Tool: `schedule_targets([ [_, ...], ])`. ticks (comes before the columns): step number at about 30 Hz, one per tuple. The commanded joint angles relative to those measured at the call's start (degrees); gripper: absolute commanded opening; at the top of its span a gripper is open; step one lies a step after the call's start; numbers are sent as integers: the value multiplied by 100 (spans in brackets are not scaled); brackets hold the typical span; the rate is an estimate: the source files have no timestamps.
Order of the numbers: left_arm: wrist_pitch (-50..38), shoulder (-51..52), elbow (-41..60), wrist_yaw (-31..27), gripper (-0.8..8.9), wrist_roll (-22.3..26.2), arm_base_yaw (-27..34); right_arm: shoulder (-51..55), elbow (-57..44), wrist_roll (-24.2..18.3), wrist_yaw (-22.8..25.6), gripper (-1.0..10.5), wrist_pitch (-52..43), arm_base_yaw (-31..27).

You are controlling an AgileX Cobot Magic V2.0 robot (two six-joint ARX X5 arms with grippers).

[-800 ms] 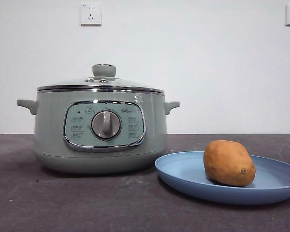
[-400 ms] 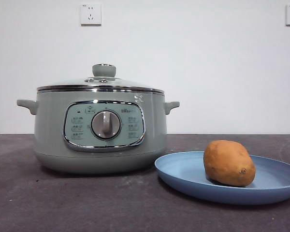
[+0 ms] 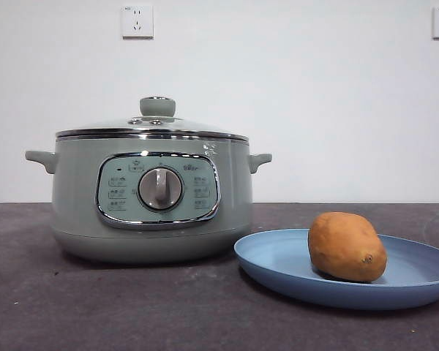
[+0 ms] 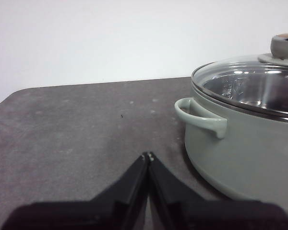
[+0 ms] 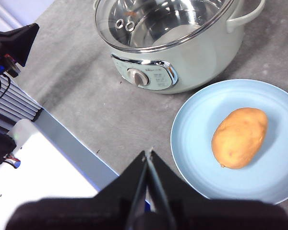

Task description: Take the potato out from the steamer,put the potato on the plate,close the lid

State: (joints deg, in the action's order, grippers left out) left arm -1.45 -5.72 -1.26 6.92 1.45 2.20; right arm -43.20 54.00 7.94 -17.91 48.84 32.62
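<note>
Steamer (image 3: 150, 197) panel print too small to read; lid (image 3: 152, 124) on.

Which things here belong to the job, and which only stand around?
Job: potato, lying on the plate; steamer; lid, closed on it.

Around: table; two wall sockets.
</note>
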Motion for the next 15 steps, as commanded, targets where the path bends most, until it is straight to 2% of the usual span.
schedule_targets([
  [1, 151, 107, 90, -125, -3, -37, 17, 11, 7, 9, 7, 1, -28, 7],
  [4, 367, 173, 107, -269, -3, -37, 15, 11, 7, 9, 7, 1, -28, 7],
  [15, 1213, 564, 107, -223, -3, -37, 17, 13, 7, 9, 4, 1, -31, 7],
])
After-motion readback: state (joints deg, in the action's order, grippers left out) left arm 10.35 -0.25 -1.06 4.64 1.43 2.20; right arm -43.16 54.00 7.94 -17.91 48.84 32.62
